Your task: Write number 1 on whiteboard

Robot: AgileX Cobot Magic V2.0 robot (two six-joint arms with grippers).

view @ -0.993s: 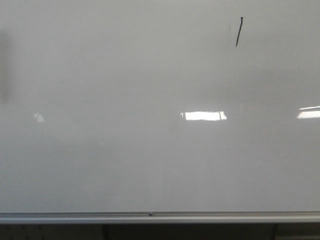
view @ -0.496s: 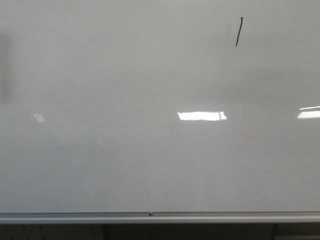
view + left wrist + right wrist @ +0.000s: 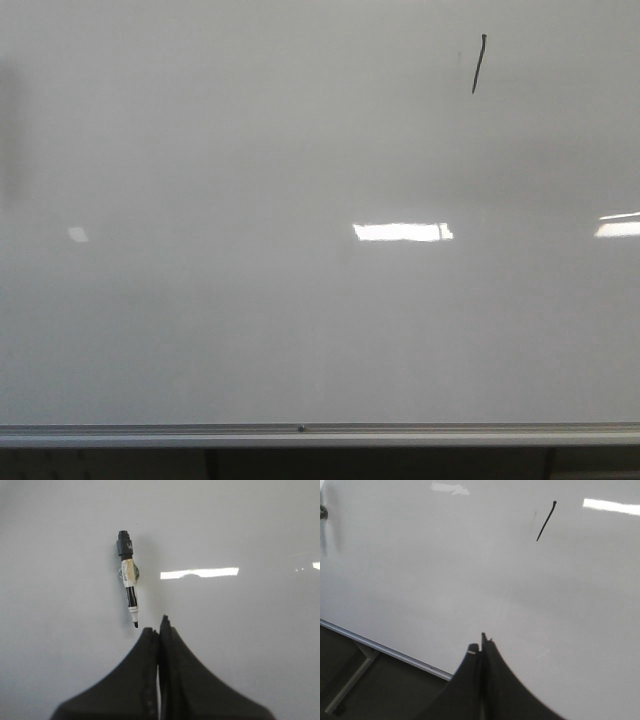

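a whiteboard (image 3: 250,300) fills the front view, its silver rail running along the lower edge above a dark strip. going left to right, the left part of the board is blank apart from a faint grey smear at the far edge, two bright light reflections sit in the middle band, and the number 1 (image 3: 478,64) stands high on the right side of the board.

the stroke is thin and black, its long axis close to vertical, the top end leaning slightly to the right and the bottom end tapering to a point lower left. in the right wrist view the same stroke (image 3: 546,521) shows more slanted, well apart from the arm.

the left end effector (image 3: 159,630) has its jaws pressed together on nothing; a marker (image 3: 128,585) lies against the board just beyond its tips, uncapped nib toward the fingers, not gripped. the right end effector (image 3: 481,645) is likewise closed and empty, hovering over bare board near the rail (image 3: 390,652).

judged from this, the writing step looks done: the digit is on the board and the marker is released. what remains would seem to be only drawing both arms clear without brushing the wet ink or knocking the marker.
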